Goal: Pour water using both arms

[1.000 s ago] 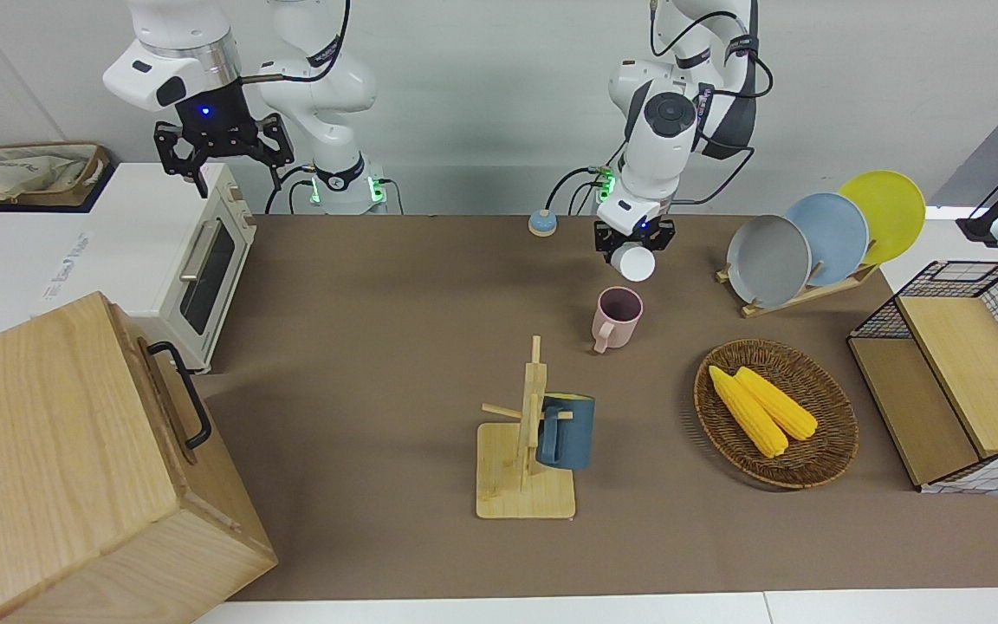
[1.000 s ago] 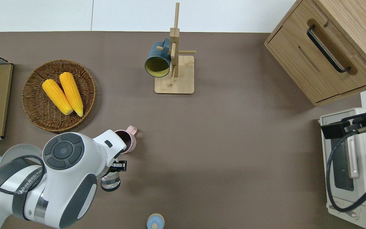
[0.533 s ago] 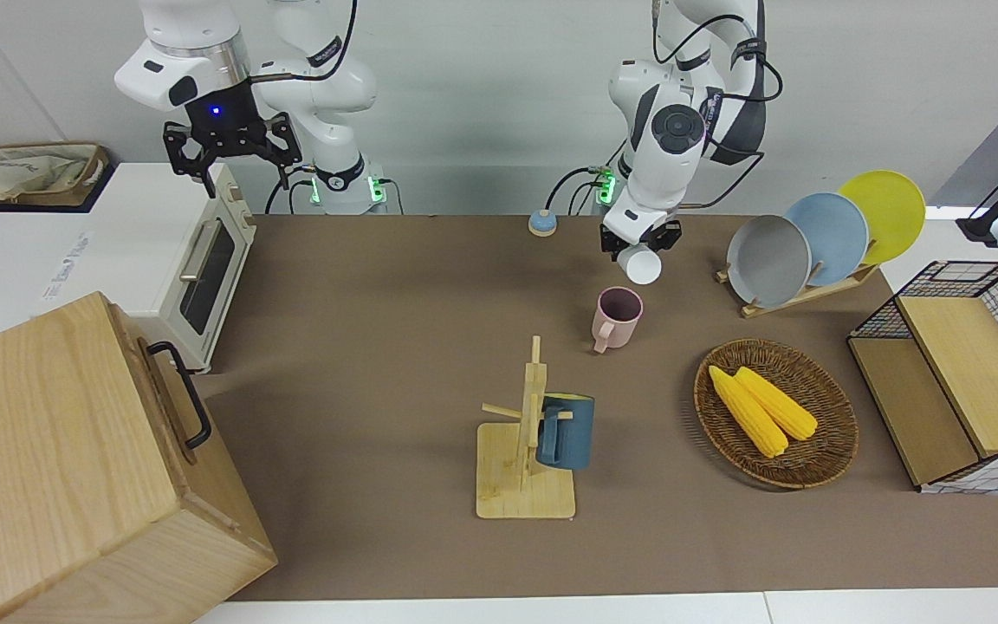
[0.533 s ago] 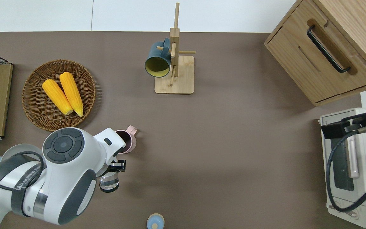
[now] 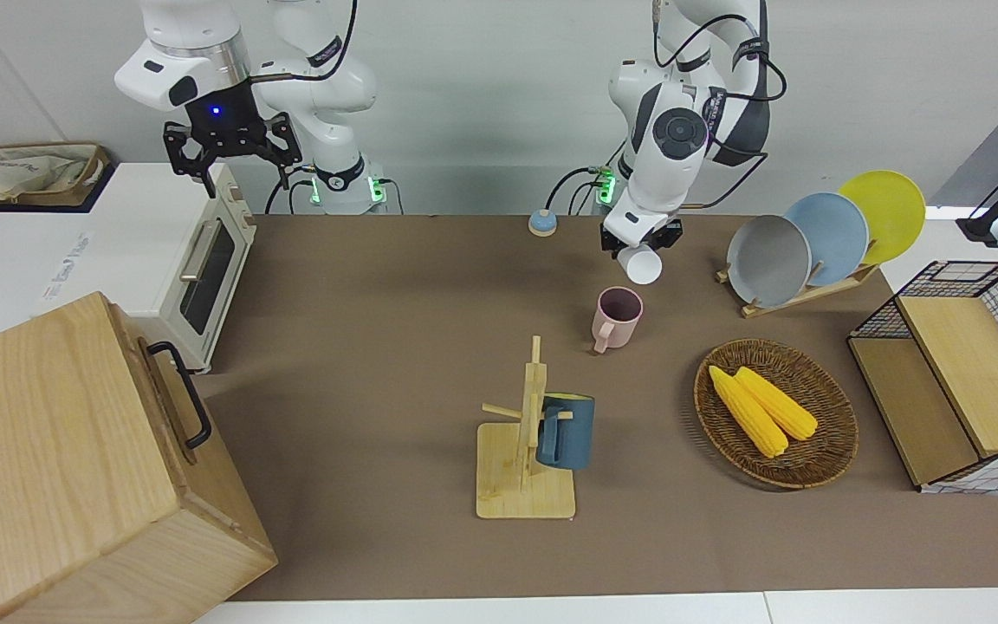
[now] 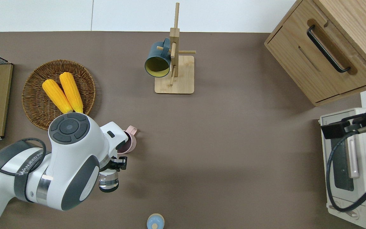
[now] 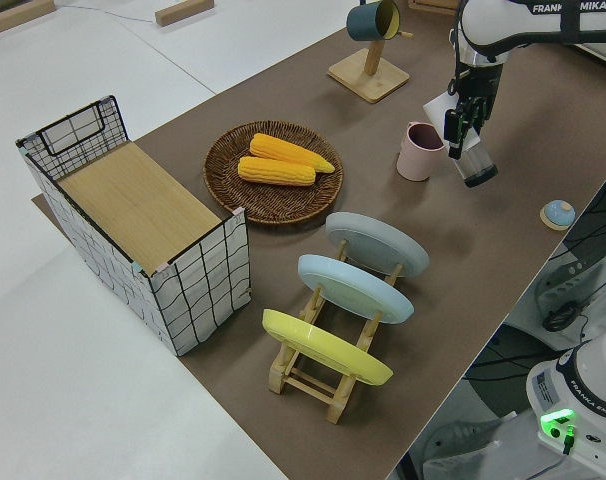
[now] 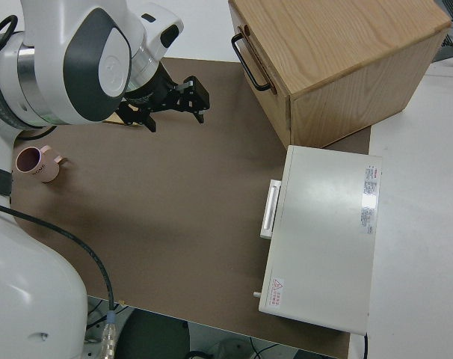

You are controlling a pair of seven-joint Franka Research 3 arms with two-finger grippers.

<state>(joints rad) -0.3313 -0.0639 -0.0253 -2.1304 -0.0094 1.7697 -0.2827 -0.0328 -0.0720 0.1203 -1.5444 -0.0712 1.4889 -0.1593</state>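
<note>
My left gripper (image 5: 640,245) is shut on a white-and-clear container with a black end and holds it tilted in the air. The container also shows in the overhead view (image 6: 109,182) and the left side view (image 7: 475,165). In the overhead view the left gripper (image 6: 113,167) is over bare table just nearer to the robots than a pink mug (image 6: 129,143). The mug (image 5: 618,316) stands upright on the brown table. I cannot tell whether water runs. My right arm is parked, its gripper (image 5: 226,149) open and empty.
A wooden mug rack with a blue mug (image 5: 565,431) stands mid-table. A wicker basket (image 5: 819,459) holds two corn cobs. A plate rack (image 5: 811,243), wire basket (image 5: 958,373), toaster oven (image 5: 196,260), wooden cabinet (image 5: 74,459) and small blue knob (image 5: 541,223) ring the table.
The left arm's wrist has swung farther from the robots, over the mug, with the container barely shifting. The right gripper stayed still.
</note>
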